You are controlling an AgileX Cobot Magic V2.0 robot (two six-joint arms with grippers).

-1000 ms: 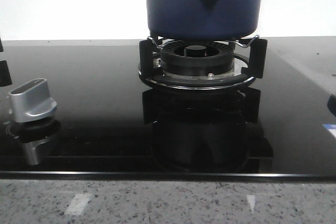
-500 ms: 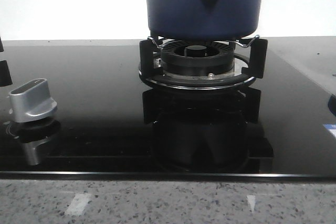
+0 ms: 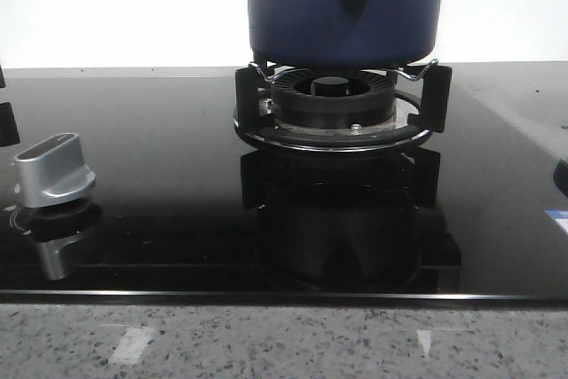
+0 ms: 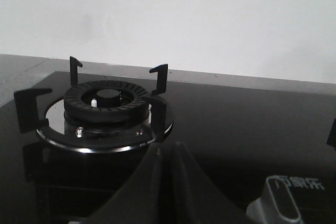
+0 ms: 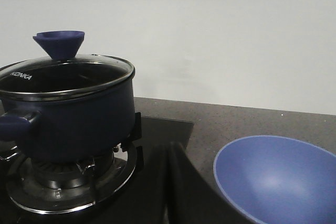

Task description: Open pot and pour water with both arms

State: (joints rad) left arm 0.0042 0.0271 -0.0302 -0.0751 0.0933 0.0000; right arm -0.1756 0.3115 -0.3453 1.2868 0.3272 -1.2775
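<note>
- The pot [image 3: 344, 6] sits on the right burner [image 3: 333, 104] of a black glass hob [image 3: 160, 166], its top cut off by the upper edge of the front view; its glass lid [image 5: 63, 74] with a blue cone knob [image 5: 59, 43] is on.
- The hob's near edge meets a speckled desk [image 3: 284, 343]; a wide stretch of bare glass lies between the burner and the silver control knob [image 3: 55, 170] at near left.
- A blue bowl [image 5: 278, 179] rests on the desk to the right of the hob, apart from the pot.
- Counted: one pot, one lid, one bowl, two burners, the left burner [image 4: 105, 106] bare.
- Left hand [image 4: 167, 179]: dark fingers closed together, nothing between them, near the left burner.
- Right hand [image 5: 170, 182]: fingers pressed together, holding nothing, between pot and bowl.
- Against half a second ago, pot, knob and burner stand unchanged; the dark shape at the right edge has not shifted either.
</note>
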